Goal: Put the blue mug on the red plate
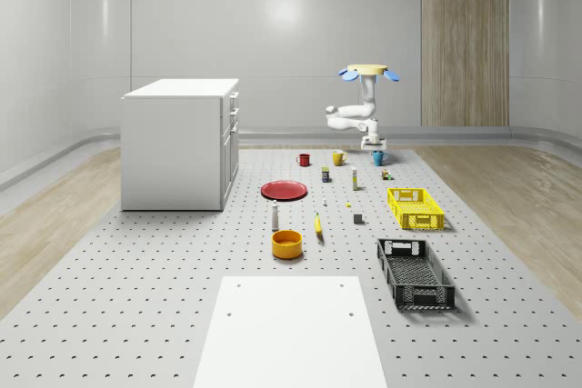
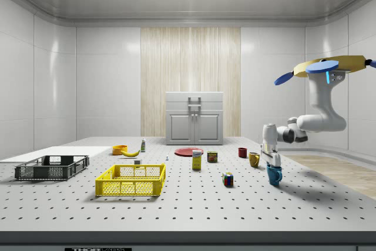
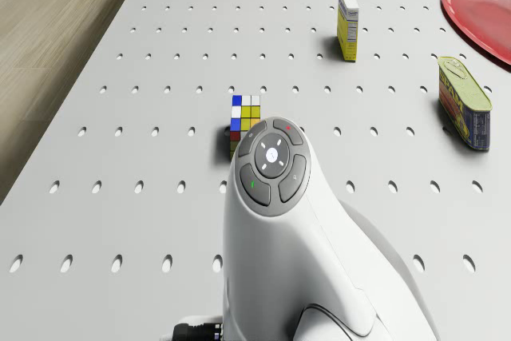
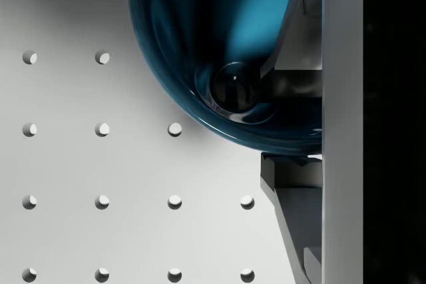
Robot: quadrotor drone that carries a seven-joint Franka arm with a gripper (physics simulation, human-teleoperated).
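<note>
The blue mug point(image 1: 378, 158) point(image 2: 274, 175) is at the far end of the perforated table, slightly tilted, at or just above the surface. My gripper point(image 1: 375, 147) point(image 2: 273, 166) point(image 4: 293, 134) reaches down onto it and is shut on its wall: one finger inside the mug point(image 4: 200, 31), the other outside the rim. The drone point(image 1: 371, 71) point(image 2: 329, 66) hovers above and beyond that spot, with the arm bent down in front of it. The red plate point(image 1: 285, 190) point(image 2: 188, 151) point(image 3: 483, 5) lies flat near the white cabinet, well apart from the mug.
A yellow mug point(image 1: 338, 157), a red mug point(image 1: 304, 160), a Rubik's cube point(image 3: 245, 121), a tin point(image 3: 463, 101) and a small box point(image 3: 347, 12) stand between mug and plate. A yellow crate point(image 1: 415, 207), black crate point(image 1: 415, 272), orange bowl point(image 1: 286, 243) and cabinet point(image 1: 180, 143) lie farther off.
</note>
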